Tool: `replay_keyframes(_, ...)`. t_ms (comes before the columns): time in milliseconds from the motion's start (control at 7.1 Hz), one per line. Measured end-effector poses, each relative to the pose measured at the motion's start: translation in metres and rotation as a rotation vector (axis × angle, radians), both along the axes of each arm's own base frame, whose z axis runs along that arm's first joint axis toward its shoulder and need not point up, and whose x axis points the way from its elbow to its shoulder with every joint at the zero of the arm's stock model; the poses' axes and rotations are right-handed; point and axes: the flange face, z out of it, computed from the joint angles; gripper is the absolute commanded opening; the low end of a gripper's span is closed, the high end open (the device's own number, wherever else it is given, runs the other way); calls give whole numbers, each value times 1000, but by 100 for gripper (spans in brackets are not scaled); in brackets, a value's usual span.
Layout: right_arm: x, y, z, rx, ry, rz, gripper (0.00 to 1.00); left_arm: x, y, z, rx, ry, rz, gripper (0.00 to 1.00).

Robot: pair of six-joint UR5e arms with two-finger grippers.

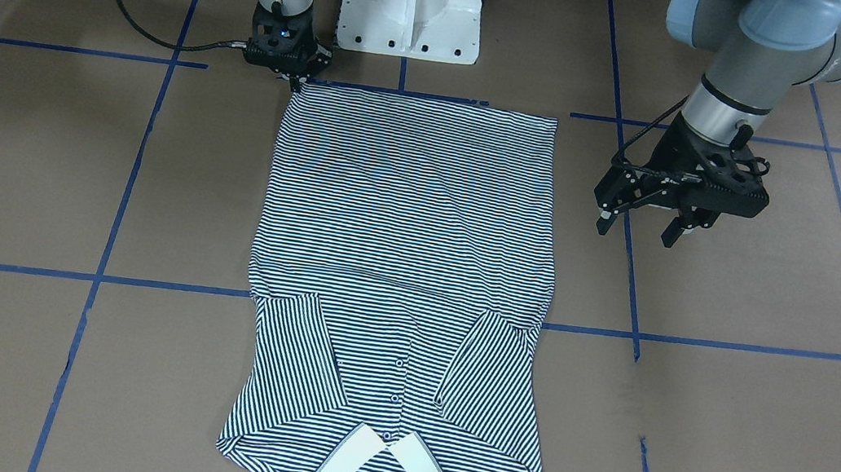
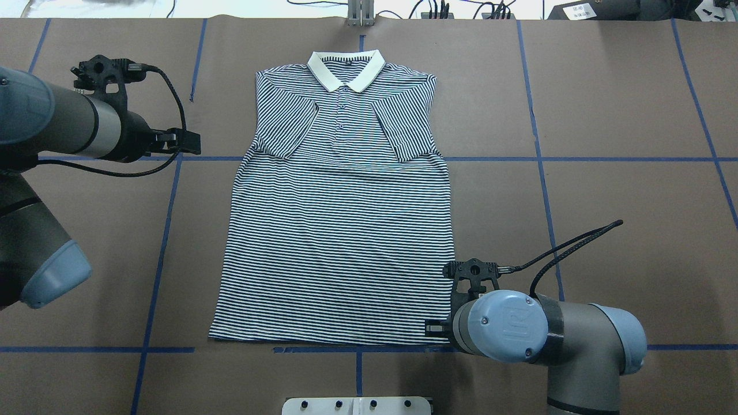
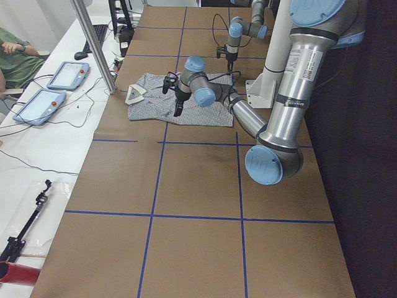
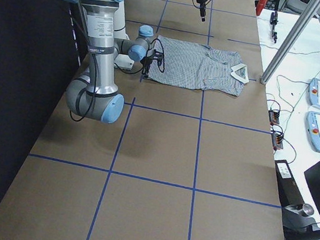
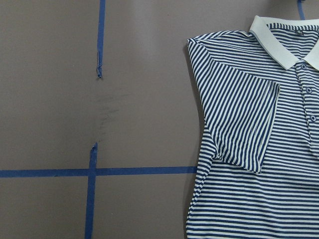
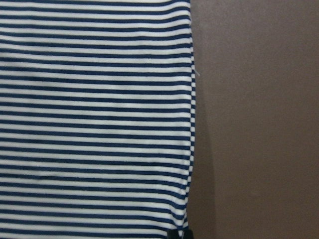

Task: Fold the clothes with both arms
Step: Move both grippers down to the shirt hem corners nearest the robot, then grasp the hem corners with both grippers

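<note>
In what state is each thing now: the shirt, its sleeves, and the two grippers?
polo shirt: lies flat, front up, body not yet folded.
sleeves: both folded in onto the chest.
left gripper: open, empty, beside the shirt.
right gripper: shut on a hem corner.

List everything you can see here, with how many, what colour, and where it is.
Polo shirt: one, navy-and-white stripes, cream collar; flat mid-table, sleeves folded in, collar away from the robot.
Table: one, brown with blue tape lines.
Pedestal: one, white; at the table's robot edge, by the shirt's hem.
Teach pendants: two, blue-grey; on the white bench beyond the collar.
Metal post: one, silver; at the table edge near the collar.
Person: one, green top; at the bench.
Left gripper: one, black, open; above bare table off the shirt's side.
Right gripper: one, black; shut on a hem corner.
</note>
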Motion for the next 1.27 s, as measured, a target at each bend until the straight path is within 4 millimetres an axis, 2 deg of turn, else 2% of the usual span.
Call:
replay_keyframes(141, 5, 0, -7, 4, -17, 2, 0, -2, 7, 10, -48, 9, -24, 100)
replay_keyframes(282, 9, 0, -13, 7, -31, 4, 0, -2, 26, 23, -120, 28, -51, 100)
replay_keyframes(422, 12, -1, -17, 9, -40, 7, 0, 7, 56, 31, -191, 47, -66, 100)
replay_keyframes(563, 15, -1, -21, 11, -48, 9, 0, 27, 92, 38, -259, 56, -82, 100)
replay_keyframes(845, 19, -5, -27, 16, -61, 18, 0, 78, 157, 45, -368, 65, -122, 99)
replay_keyframes(985, 21, -8, -28, 17, -63, 22, 0, 100, 180, 45, -404, 71, -135, 99)
replay_keyframes(1267, 22, -11, -28, 20, -64, 25, 0, 131, 209, 43, -440, 76, -137, 98)
